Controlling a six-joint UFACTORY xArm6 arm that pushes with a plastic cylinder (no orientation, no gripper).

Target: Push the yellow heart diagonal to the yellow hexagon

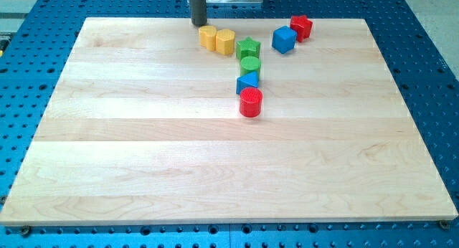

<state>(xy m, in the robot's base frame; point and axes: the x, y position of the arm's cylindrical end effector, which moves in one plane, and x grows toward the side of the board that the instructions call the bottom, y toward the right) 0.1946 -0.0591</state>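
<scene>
My tip (199, 23) stood at the board's top edge, holding nothing, just above and to the left of the yellow hexagon (208, 38) without clearly touching it. The yellow heart (225, 41) sat pressed against that hexagon's left side, level with it. Right of the hexagon came a green star (248, 48), with a green cylinder (250, 65), a blue triangle (247, 82) and a red cylinder (251, 102) running down below it. Further right, a blue cube (284, 39) touched a red star (301, 26) on the wooden board (143, 169)
</scene>
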